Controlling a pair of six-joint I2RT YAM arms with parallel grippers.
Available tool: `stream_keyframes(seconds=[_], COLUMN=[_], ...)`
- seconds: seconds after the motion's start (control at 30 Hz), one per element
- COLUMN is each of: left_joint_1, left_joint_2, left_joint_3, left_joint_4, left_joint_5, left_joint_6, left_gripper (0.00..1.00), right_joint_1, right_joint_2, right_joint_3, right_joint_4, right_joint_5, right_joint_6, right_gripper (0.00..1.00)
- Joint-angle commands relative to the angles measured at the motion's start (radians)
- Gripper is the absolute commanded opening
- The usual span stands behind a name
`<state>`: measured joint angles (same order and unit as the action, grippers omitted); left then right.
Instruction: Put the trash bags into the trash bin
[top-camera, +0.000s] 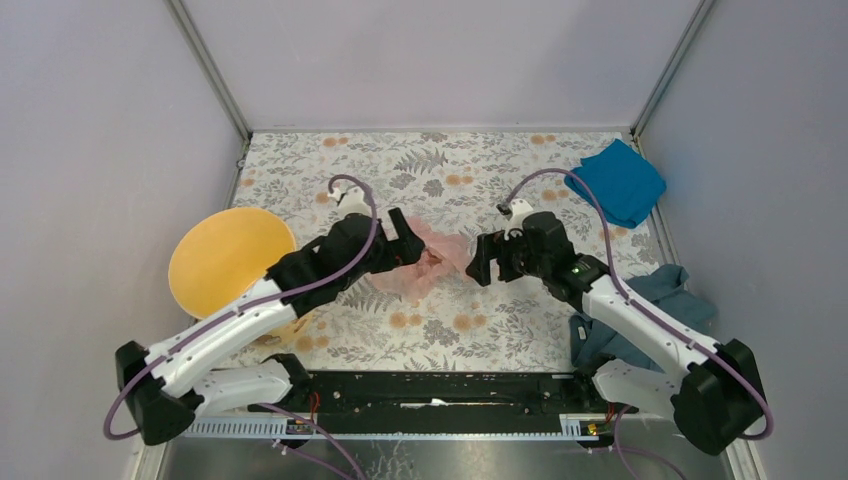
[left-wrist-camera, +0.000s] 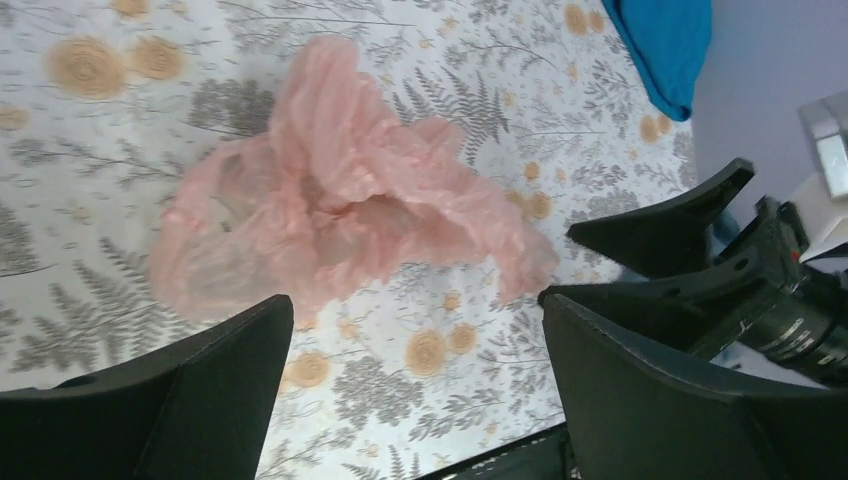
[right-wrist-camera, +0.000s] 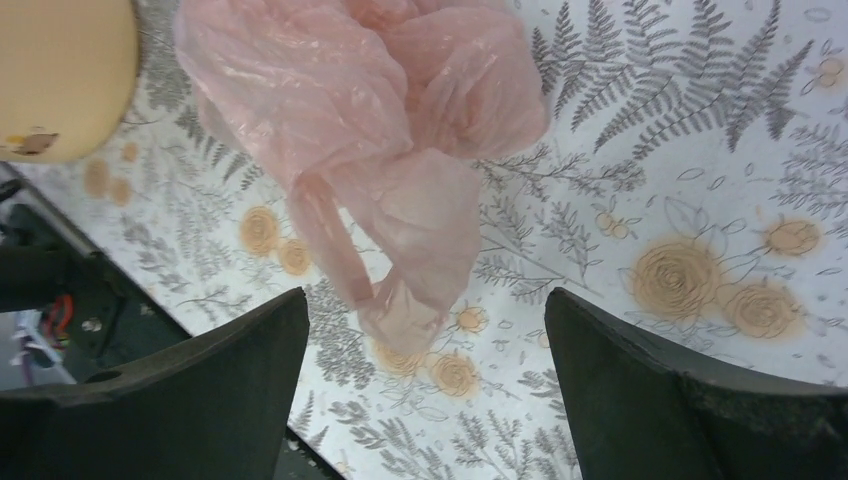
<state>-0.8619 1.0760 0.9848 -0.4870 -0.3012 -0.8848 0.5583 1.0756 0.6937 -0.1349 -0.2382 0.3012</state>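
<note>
A crumpled pale pink trash bag (top-camera: 428, 262) lies on the floral table between my two grippers; it shows in the left wrist view (left-wrist-camera: 330, 200) and the right wrist view (right-wrist-camera: 370, 130). The yellow-orange trash bin (top-camera: 228, 256) stands at the left, behind my left arm; its edge shows in the right wrist view (right-wrist-camera: 60, 70). My left gripper (top-camera: 405, 245) is open and empty at the bag's left edge. My right gripper (top-camera: 482, 258) is open and empty at the bag's right edge. Neither holds the bag.
A bright blue folded cloth (top-camera: 620, 182) lies at the back right corner. A dark teal cloth (top-camera: 640, 310) lies at the right, under my right arm. Grey walls close in the table on three sides. A black rail (top-camera: 440, 392) runs along the near edge.
</note>
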Motion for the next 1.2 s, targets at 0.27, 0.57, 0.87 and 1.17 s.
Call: stream_keyframes(seconds=[0.27,0.57,0.87,1.17], left_joint_1=[0.076,0.202,0.222,0.221], left_joint_2=[0.143,0.282,0.423,0.373], left_joint_3=[-0.025,-0.073,-0.031,-0.08], left_joint_4=[-0.109,0.055,0.115,0.16], left_joint_5=[-0.111,-0.025,0.025,0.065], left_joint_6=[0.065,0.091,0.125,0.151], left_gripper=[0.98,0.91,0.73,0.37], right_joint_1=[0.272,0.352,0.368,0.425], right_joint_2=[0.159,0.179,0.069,0.073], right_joint_3=[0.119,0.073,0.031,0.059], right_joint_4=[0.04,0.102,0.087,0.037], right_joint_5=[0.545,0.628,0.55,0.627], right_joint_6=[-0.216,-0.245,-0.217,-0.185], right_gripper=[0.94,0.99,1.0,0.98])
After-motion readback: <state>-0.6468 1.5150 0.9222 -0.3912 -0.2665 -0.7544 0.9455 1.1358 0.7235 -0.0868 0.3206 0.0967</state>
